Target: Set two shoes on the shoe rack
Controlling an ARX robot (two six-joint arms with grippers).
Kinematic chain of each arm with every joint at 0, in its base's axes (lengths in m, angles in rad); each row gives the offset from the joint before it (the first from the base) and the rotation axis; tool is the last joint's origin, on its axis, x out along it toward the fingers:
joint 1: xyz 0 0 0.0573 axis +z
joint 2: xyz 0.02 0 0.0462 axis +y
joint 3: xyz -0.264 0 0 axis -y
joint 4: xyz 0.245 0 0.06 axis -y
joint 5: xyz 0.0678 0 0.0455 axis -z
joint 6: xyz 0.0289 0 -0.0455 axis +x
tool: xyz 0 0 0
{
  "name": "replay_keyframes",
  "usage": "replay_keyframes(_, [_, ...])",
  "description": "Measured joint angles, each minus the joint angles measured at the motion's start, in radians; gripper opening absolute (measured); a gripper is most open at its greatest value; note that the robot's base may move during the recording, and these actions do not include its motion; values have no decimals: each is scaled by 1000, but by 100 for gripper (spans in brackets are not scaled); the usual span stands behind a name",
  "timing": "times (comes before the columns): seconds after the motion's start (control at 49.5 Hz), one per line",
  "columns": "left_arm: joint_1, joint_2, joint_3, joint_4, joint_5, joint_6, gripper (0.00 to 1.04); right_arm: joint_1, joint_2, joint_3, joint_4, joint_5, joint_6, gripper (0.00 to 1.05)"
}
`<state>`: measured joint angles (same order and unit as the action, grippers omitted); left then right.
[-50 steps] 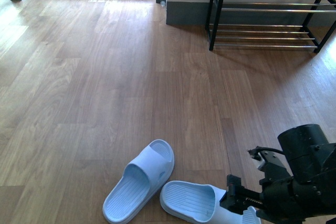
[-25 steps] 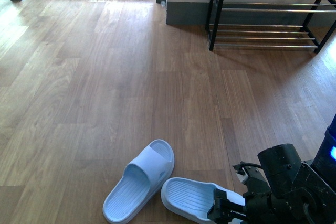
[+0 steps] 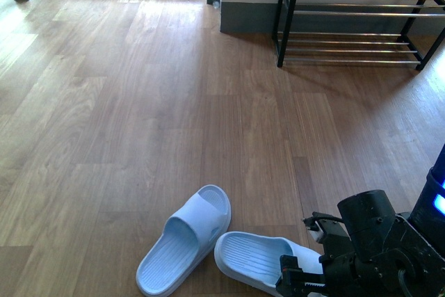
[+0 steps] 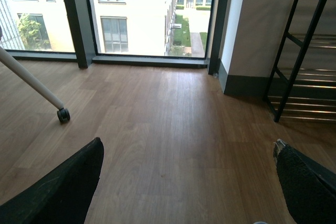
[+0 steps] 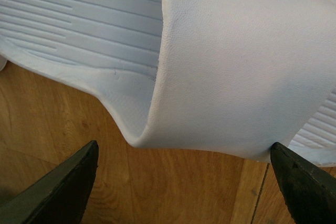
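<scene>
Open wooden floor (image 3: 208, 116) stretched from the slides at the near edge to the shoe rack (image 3: 354, 12) at the far right. The left slide (image 3: 184, 238) lay just beside the right slide (image 3: 250, 259), crowding its left end. The right gripper (image 5: 184, 153) straddled the strap with its jaws wide apart.

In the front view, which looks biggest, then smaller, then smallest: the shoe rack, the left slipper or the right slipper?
1. shoe rack: biggest, though farthest away.
2 and 3. left slipper and right slipper look alike; the right gripper hides part of the right one, so I can't rank them.
</scene>
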<state>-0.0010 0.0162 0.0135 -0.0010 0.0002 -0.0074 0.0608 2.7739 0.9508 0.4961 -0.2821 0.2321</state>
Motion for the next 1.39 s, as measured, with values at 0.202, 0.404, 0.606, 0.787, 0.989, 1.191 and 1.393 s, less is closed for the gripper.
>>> replay_keyframes(0.202, [0,0,0,0,0,0,95,9,-5,-1,8,136,-117,95])
replay_keyframes(0.404, [0,0,0,0,0,0,95,6,-7,-3,21,72,-72,96])
replay_keyframes(0.606, [0,0,0,0,0,0,95,2,-7,-4,24,1,35,96])
replay_keyframes(0.787, [0,0,0,0,0,0,95,2,-7,-10,64,37,36,95])
replay_keyframes(0.989, [0,0,0,0,0,0,95,4,-7,-16,69,108,21,96])
replay_keyframes(1.191, [0,0,0,0,0,0,95,13,-13,-22,58,148,28,95])
replay_keyframes(1.393, [0,0,0,0,0,0,95,2,-9,-24,95,70,51,95])
